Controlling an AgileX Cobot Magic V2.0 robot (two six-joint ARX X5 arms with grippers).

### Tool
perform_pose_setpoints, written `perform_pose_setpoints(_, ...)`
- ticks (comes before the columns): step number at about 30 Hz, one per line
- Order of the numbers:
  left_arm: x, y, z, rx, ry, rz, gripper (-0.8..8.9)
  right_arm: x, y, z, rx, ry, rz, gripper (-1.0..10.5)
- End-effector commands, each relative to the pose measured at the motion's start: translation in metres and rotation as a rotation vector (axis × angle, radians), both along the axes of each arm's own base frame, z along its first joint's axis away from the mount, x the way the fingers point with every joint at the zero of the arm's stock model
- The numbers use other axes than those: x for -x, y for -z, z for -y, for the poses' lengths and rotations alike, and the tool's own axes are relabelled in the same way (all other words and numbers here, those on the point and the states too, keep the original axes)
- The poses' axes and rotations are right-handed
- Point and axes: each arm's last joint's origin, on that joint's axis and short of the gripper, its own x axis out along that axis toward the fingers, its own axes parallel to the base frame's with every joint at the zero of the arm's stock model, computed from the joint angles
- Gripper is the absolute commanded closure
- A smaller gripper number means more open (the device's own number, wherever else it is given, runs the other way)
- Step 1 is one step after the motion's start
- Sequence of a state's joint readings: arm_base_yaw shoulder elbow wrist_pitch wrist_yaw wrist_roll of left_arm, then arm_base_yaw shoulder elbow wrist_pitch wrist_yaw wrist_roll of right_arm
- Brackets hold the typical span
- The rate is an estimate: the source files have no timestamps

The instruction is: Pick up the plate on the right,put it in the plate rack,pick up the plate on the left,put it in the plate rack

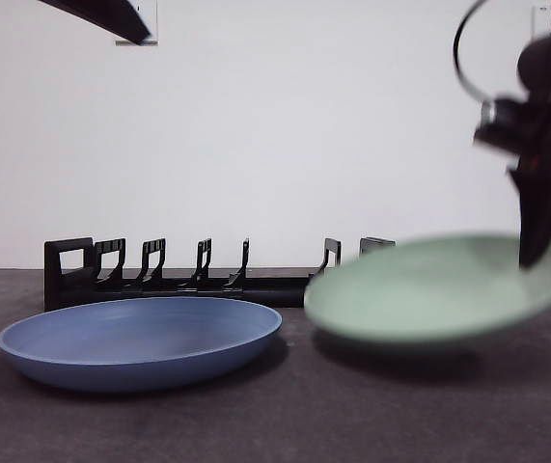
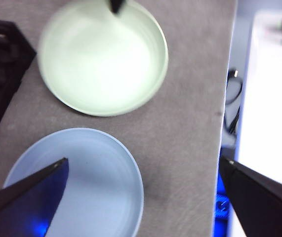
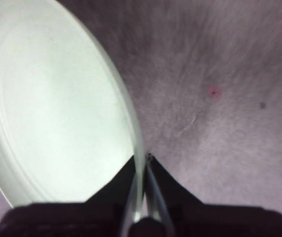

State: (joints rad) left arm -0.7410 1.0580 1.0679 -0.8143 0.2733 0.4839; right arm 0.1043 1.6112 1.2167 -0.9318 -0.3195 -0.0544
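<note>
A pale green plate [image 1: 439, 287] hangs blurred just above the table on the right, its shadow beneath it. My right gripper [image 1: 536, 253] comes down from the upper right and is shut on the plate's right rim [image 3: 140, 168]. The green plate [image 2: 102, 56] also shows from above in the left wrist view. A blue plate [image 1: 140, 340] lies flat on the table at the left. Behind both stands the long black plate rack [image 1: 198, 275] with upright dividers. My left gripper [image 2: 143, 180] hovers high above the blue plate [image 2: 96, 182], open and holding nothing.
The grey table surface [image 1: 371, 415] stretches in front of the plates. In the left wrist view the table's edge [image 2: 227, 98] runs near the plates, with cables and a white surface beyond it. A white wall stands behind the rack.
</note>
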Motion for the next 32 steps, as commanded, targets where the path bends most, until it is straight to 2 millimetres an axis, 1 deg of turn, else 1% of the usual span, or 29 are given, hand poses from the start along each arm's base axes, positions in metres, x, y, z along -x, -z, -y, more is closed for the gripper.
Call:
perform_pose_setpoints(1,0.002,0.003,0.015,-0.067,0.077,0.119,0.42,0.007,-0.031,0.001,-0.013,-0.028,0.062,9.6)
perform_pose_setpoints(4,0.002,0.005,0.032,-0.13,0.117,0.247,0.42,0.014,-0.056,0.0,-0.035,-0.035,0.091,9.6)
perform_pose_setpoints(6,0.002,0.006,0.043,-0.173,0.12,0.352,0.42,0.018,-0.067,0.0,-0.058,-0.041,0.095,9.6)
perform_pose_setpoints(12,0.002,0.012,0.07,-0.28,0.212,0.572,0.42,0.028,-0.087,-0.006,-0.119,-0.075,0.079,9.6)
perform_pose_setpoints(16,0.001,0.018,0.083,-0.329,0.235,0.636,0.42,0.033,-0.096,-0.013,-0.145,-0.108,0.082,9.6)
perform_pose_setpoints(21,-0.002,0.026,0.091,-0.356,0.259,0.625,0.44,0.034,-0.103,-0.018,-0.192,-0.117,0.087,9.6)
perform_pose_setpoints(22,-0.002,0.027,0.091,-0.358,0.26,0.623,0.73,0.035,-0.103,-0.02,-0.195,-0.123,0.085,9.6)
perform_pose_setpoints(25,-0.003,0.028,0.092,-0.358,0.26,0.624,2.01,0.036,-0.104,-0.023,-0.194,-0.136,0.076,9.6)
perform_pose_setpoints(28,-0.003,0.028,0.093,-0.35,0.256,0.628,2.91,0.037,-0.104,-0.025,-0.198,-0.144,0.073,9.6)
perform_pose_setpoints(32,-0.003,0.028,0.093,-0.348,0.252,0.624,5.01,0.038,-0.104,-0.027,-0.222,-0.154,0.069,9.6)
